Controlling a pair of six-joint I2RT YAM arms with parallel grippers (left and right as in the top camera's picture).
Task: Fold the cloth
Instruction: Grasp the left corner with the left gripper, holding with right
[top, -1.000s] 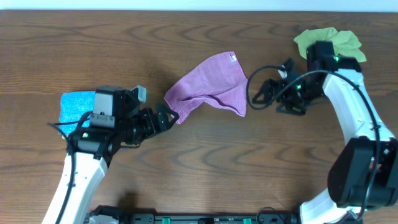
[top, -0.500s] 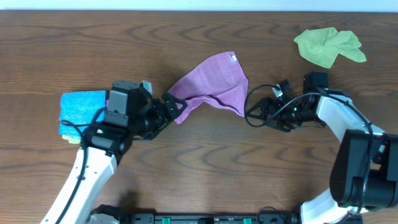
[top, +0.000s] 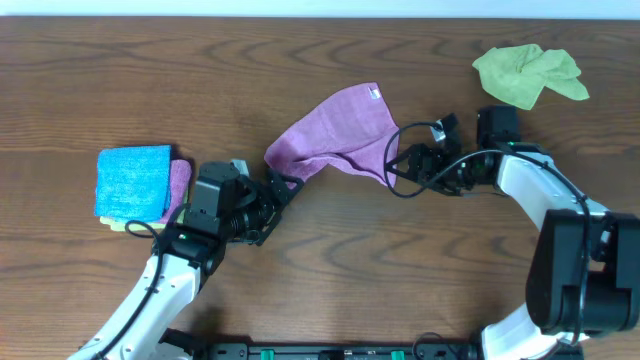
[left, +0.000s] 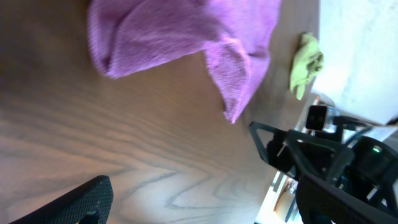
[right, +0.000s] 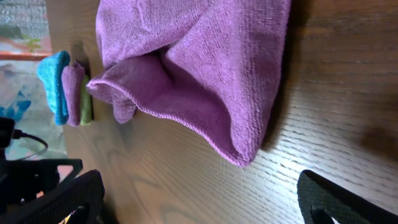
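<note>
Left gripper (top: 282, 186): jaws spread wide, nothing in them. It sits just beside the purple cloth (top: 340, 138), at the near-left rolled lobe. The wrist view shows bare table (top: 330, 270) between the fingers and the fabric, so no contact.

Right gripper (top: 396, 168): also wide open, empty. It's just off the cloth's near-right pointed corner. The corner lies straight ahead of the jaws, not between them. Can't tell from overhead whether it touches.

Cloth: bunched, partly doubled over itself, not flat. Long axis runs diagonally, from the near-left lobe to the far-right corner. The arms flank its near edge, one per end. Reach is roughly equal, with the right maybe slightly closer. My read: the next move is a two-point pinch on lobe and corner, each claw advancing low along the table.

Stack of folded cloths (top: 133, 180), blue on top: well left of the purple cloth, out of the way.

Green cloth (top: 528, 72): crumpled, far-right of the purple cloth, well apart.

Labels: small white tag (top: 376, 95) on the cloth's far corner, too small to read. No other legible writing.
</note>
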